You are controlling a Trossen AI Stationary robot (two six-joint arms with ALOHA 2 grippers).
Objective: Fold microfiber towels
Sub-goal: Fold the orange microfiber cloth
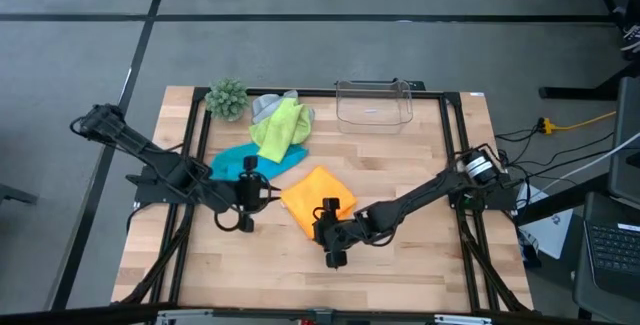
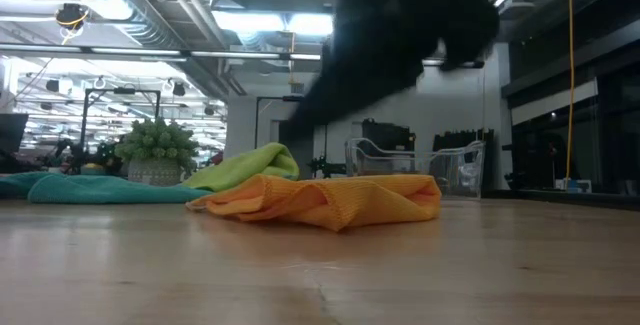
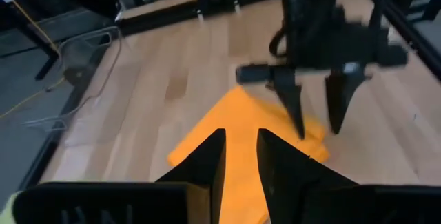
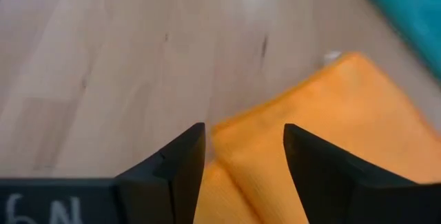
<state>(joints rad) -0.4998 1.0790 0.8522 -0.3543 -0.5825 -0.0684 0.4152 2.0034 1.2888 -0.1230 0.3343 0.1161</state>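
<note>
From above, the orange towel point(image 1: 317, 199) lies folded near the middle of the frame with the right gripper point(image 1: 329, 209) over its lower edge and the left gripper point(image 1: 262, 190) just off its left side, while the blue towel point(image 1: 243, 160), green towel point(image 1: 280, 131) and grey towel point(image 1: 268, 105) are heaped up and left of it beside a plant point(image 1: 227, 97) and a clear box point(image 1: 374, 104). Level with the table, the orange towel point(image 2: 330, 200) sits centre frame, green point(image 2: 243, 168) and blue point(image 2: 95, 189) to its left, dark arm parts blurred at the top. In the left wrist view its fingers point(image 3: 207, 165) stand a narrow gap apart over the orange towel point(image 3: 238, 124), gripping nothing, the other gripper point(image 3: 317, 117) at upper right; in the right wrist view its fingers point(image 4: 182, 162) stand wide apart, released, over the towel's edge point(image 4: 331, 127).
</note>
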